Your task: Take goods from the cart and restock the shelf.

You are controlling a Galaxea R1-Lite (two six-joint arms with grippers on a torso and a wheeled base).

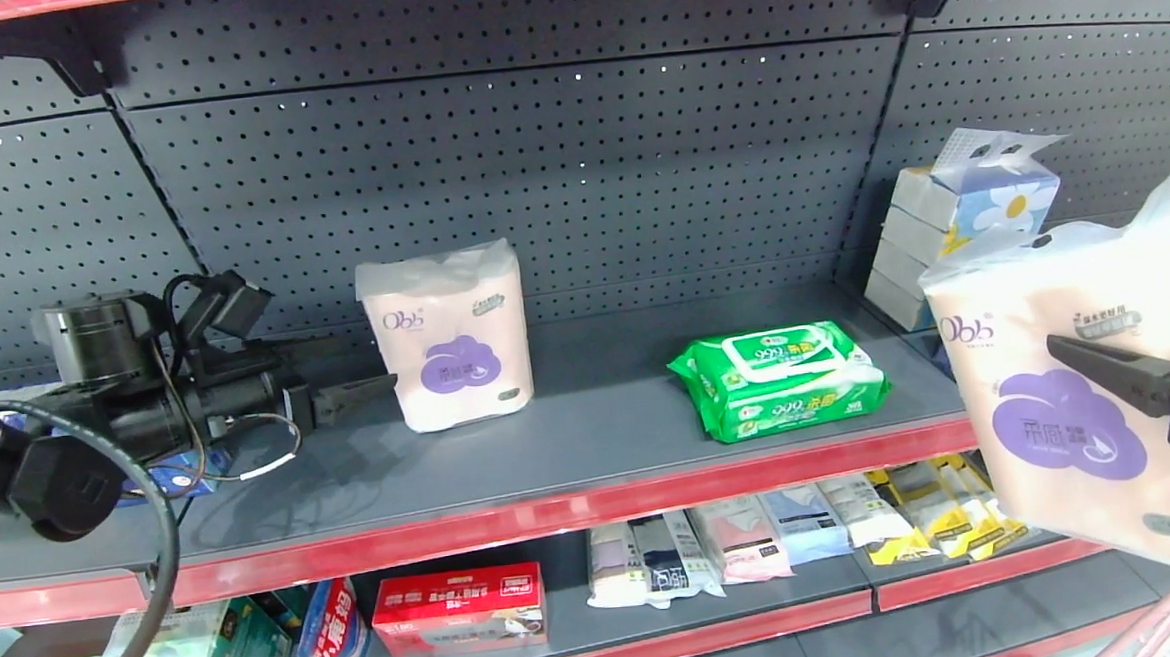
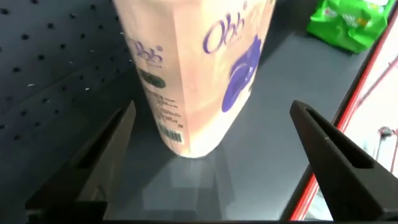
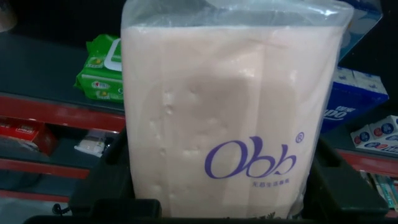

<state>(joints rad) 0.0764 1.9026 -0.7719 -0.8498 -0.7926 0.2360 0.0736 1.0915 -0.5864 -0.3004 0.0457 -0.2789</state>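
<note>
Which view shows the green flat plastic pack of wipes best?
Head view: the green flat plastic pack lies whole on the shelf. Left wrist view cuts it off; right wrist view shows only part.

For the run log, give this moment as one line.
left end effector open at shelf pack | right end effector gripping second pack

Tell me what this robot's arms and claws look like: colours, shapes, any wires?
Mostly matte black. The left arm is a chain of chunky cylinders and blocks, with a grey drum-shaped part on top. A thick black cable loops beside it, plus a thin pale wire. The left claw and right claw have flat, tapering black fingers, like long wedges.
</note>
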